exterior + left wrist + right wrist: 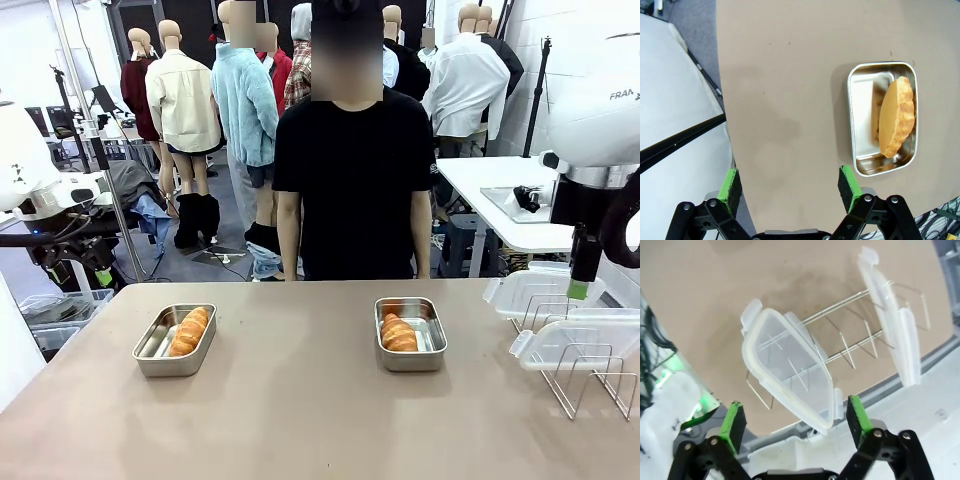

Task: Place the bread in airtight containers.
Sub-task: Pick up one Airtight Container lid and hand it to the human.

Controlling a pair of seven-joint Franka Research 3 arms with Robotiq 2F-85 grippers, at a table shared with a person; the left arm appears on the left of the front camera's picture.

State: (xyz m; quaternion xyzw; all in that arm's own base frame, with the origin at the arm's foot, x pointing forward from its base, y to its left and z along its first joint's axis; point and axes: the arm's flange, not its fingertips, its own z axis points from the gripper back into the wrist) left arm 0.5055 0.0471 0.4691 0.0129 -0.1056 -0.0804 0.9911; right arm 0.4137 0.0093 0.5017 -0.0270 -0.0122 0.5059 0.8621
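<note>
At the far left the left claw (790, 184) hangs over the desk (300, 420) edge, jaws apart and empty, near the left tin (150, 366), where 1 croissant (190, 330) already lies. The right tin (410, 363) holds the other croissant (399, 334), so the loading looks done. Both tins are uncovered: the 2 clear lids (522, 296) lean in the wire rack (590, 390) at the right, where the right claw (795, 412) hovers over one of them, jaws apart, gripping nothing. Sealing both tins is left.

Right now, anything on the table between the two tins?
Nothing: in the front view, bare tabletop runs between the left tin and the right tin.
</note>
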